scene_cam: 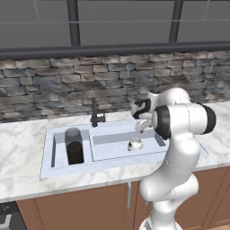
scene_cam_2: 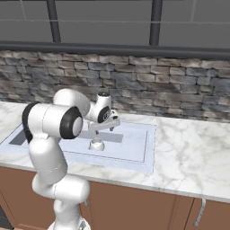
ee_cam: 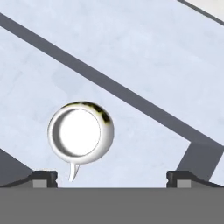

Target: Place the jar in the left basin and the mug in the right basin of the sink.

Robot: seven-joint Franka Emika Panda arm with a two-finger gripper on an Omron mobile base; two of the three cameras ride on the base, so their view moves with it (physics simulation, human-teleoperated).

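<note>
The tall dark jar [scene_cam: 74, 146] stands upright in the narrow left basin [scene_cam: 59, 143] of the pale blue-grey sink [scene_cam: 48, 170]. The squat white mug [scene_cam: 134, 144] sits upright on the floor of the wider right basin [scene_cam: 112, 150]. My gripper [scene_cam: 143, 126] hangs just above the mug, open, with nothing between its fingers. From the right side the gripper [scene_cam_2: 102, 128] is a short way over the mug [scene_cam_2: 96, 144] in the right basin [scene_cam_2: 130, 144]. In the hand view the mug [ee_cam: 81, 132] lies below and left of centre, nearer the left fingertip [ee_cam: 43, 177], and the gripper [ee_cam: 111, 177] is open.
A thin dark faucet [scene_cam: 95, 114] stands at the sink's rear edge between the basins. Marble counter [scene_cam_2: 193, 148] stretches to both sides, and a stone wall [scene_cam: 54, 85] rises behind. My own arm [scene_cam: 179, 134] stands in front of the right basin's right end.
</note>
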